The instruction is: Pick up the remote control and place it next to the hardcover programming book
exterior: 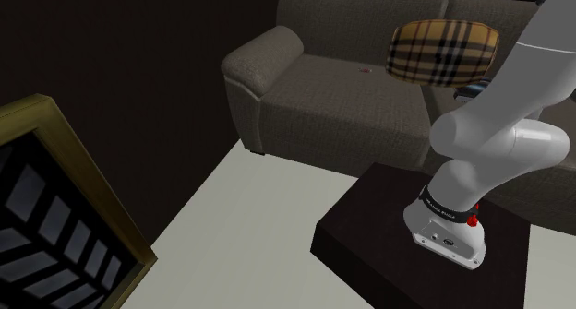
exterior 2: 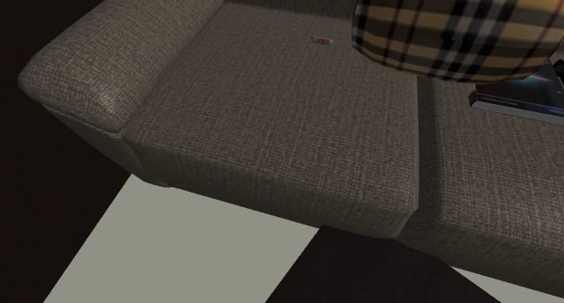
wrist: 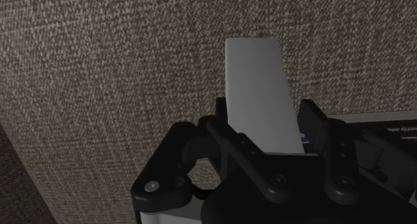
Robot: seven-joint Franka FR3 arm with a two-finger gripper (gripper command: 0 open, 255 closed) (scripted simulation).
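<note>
The black gripper (wrist: 264, 116) is closed on the flat pale grey remote control (wrist: 254, 72). Its two fingers press the remote's long sides so it cannot slip out. The remote hangs in the air over the brown woven sofa (wrist: 100, 69), because it has to go to the dark hardcover book (wrist: 391, 128). In the wrist view the book's edge peeks out just beside the gripper. I think the drop spot is near, but it is hard to tell how high the remote is. The second exterior view shows the book lying on the sofa beside the big yellow checked cushion (exterior 2: 452, 25). The shoulder view shows the white arm (exterior: 498, 136) bending over the sofa from its dark box stand (exterior: 369, 233).
</note>
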